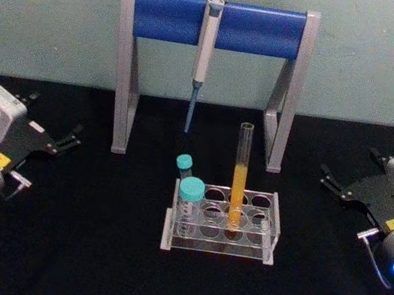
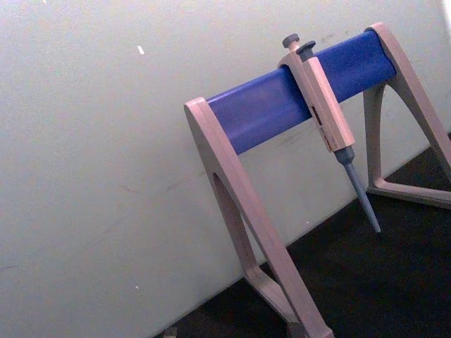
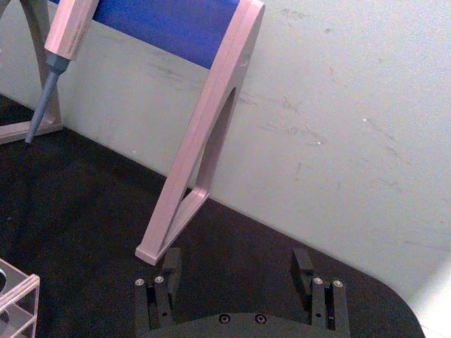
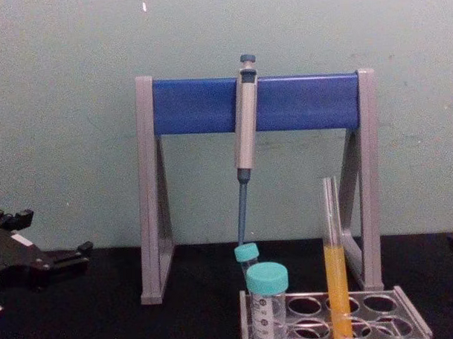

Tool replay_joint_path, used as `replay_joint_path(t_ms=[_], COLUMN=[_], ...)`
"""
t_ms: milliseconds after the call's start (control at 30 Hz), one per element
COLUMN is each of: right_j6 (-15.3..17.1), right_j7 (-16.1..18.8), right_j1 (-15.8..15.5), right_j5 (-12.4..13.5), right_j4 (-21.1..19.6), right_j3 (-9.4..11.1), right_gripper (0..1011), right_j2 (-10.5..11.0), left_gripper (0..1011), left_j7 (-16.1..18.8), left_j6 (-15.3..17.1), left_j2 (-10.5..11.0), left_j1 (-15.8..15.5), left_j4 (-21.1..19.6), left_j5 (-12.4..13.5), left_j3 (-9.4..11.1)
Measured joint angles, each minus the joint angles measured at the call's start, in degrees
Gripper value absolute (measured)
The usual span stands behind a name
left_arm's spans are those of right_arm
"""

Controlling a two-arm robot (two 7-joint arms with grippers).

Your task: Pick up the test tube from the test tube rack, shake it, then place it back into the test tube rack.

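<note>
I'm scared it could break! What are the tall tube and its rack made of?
The tube looks like clear, shiny glass: you see the orange liquid through it. The rack is probably clear hard plastic, with see-through walls and glossy edges.

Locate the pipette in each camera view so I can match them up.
Head view: pipette hangs top centre, across the blue bar.
Left wrist view: pipette tilted, hooked over the bar towards its far end.
Right wrist view: its lower body and tip, cut by the frame edge, beside the bar.
Chest view: centre, hanging upright.
Shared landmark: the blue bar.
</note>
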Motion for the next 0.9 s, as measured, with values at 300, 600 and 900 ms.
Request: replay_joint_path(t_ms=[300,600,900], right_j6=[0.0,0.0,0.0], right_j7=[0.0,0.0,0.0], right_j1=[0.0,0.0,0.0], right_j5=[0.0,0.0,0.0], right_j4=[0.0,0.0,0.0], right_j3=[0.0,0.0,0.0], right_gripper=[1000,1000,1000], right_j2=[0.0,0.0,0.0], left_gripper=[1001,1001,1002], left_j7=[0.0,0.0,0.0], left_j6=[0.0,0.0,0.0], left_j2=[0.0,0.0,0.0], left_j1=[0.0,0.0,0.0], left_j4=[0.0,0.0,0.0], left_j5=[0.0,0.0,0.0], left_j3=[0.0,0.0,0.0])
